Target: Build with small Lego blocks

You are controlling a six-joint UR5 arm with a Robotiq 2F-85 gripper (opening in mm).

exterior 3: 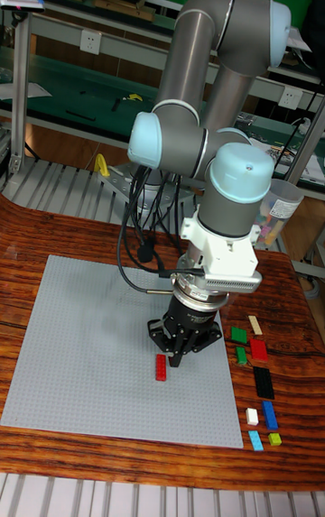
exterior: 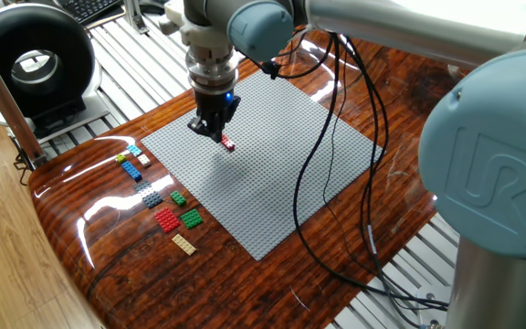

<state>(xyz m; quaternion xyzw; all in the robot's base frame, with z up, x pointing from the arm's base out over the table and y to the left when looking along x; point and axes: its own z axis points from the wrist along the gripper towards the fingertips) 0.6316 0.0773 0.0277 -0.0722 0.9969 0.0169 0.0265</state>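
Red Lego brick on grey baseplate just beside gripper tips, jaws state unclear, loose bricks by bench edge

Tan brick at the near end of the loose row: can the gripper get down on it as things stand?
Probably yes. The tan brick lies alone on bare wood, a gap from the red plate, nothing above it. The gripper hangs over the grey baseplate by the red brick, with open table between.
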